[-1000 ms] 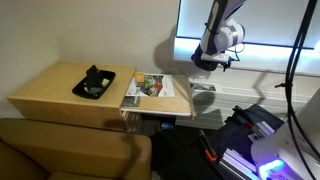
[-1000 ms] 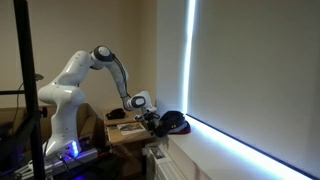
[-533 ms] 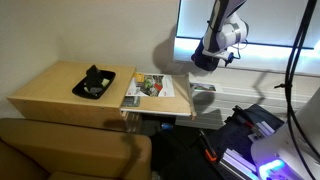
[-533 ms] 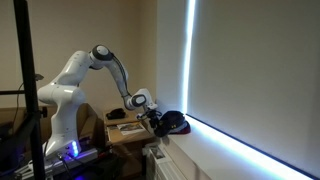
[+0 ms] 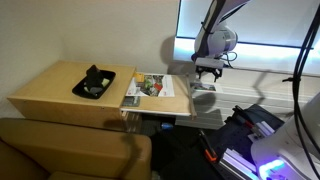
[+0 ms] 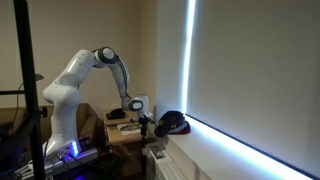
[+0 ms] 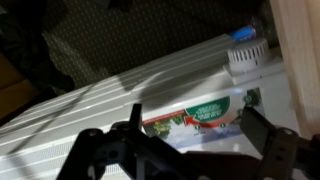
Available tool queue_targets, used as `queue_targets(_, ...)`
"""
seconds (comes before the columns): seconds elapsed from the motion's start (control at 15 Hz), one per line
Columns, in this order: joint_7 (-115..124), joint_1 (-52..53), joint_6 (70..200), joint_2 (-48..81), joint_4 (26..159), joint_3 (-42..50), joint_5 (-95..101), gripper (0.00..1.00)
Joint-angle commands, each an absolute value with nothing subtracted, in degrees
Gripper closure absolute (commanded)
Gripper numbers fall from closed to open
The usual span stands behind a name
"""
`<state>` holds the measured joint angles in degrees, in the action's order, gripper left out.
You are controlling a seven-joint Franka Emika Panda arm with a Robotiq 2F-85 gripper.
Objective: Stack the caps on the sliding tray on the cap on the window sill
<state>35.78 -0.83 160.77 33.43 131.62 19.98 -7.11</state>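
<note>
The black tool is spread wide open (nothing in it). The dark, round cloth baseball cap sits near it on the long white window sill.

no text can be read anywhere. the printed sheet on the sliding tray shows only coloured blur; in the wrist view, at four o'clock, a separate small card carries illegible green and red print.
</note>
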Motion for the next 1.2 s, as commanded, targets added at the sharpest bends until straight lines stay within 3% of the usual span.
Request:
queue_targets(0.0,28.38,-5.82,150.43,34.65,128.89,15.46,-8.38,0.00)
queue_targets(0.4,30.35,-3.57,151.03,34.18,130.06,17.27,-7.84,0.00)
queue_targets(0.67,31.22,-3.85,148.01,40.94,126.58,15.84,-8.35,0.00)
queue_targets(1.13,28.67,0.14,154.72,40.20,128.87,13.46,-7.82,0.00)
